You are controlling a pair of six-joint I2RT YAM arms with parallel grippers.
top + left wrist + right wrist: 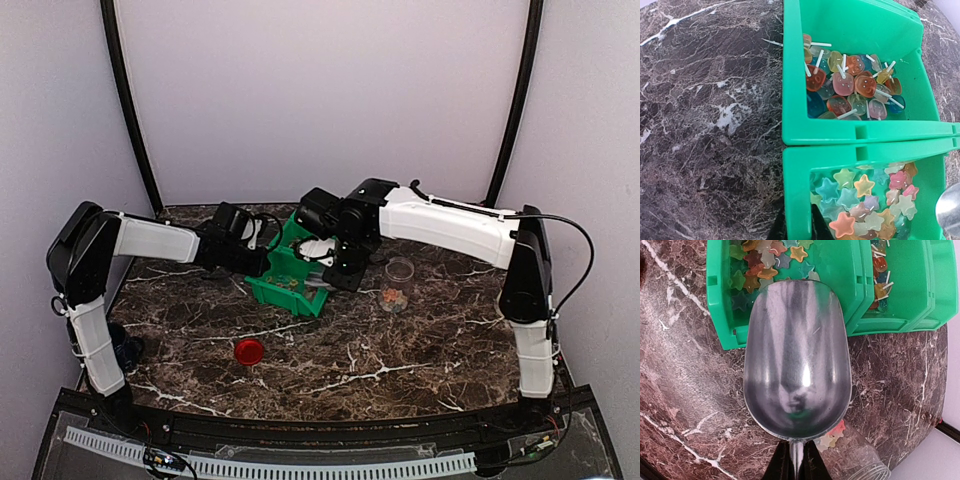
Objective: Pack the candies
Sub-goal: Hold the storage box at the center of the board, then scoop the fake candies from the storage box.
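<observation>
Two joined green bins [285,285] stand at mid table. One holds star candies [860,200], the other lollipop candies [850,85]; both also show in the right wrist view, the stars [765,265] and the lollipops [880,275]. My left gripper [797,227] is shut on the star bin's side wall [796,190], one finger on each side. My right gripper [796,462] is shut on the handle of an empty metal scoop [795,365], whose front lip reaches over the star bin's near wall. A clear jar [860,460] with a few star candies [832,435] stands to the right of the scoop.
A round red lid [248,350] lies on the marble table [400,360] in front of the bins. The jar [400,270] sits right of the bins. A dark object [125,345] sits by the left arm's base. The scoop's edge shows in the left wrist view [947,210].
</observation>
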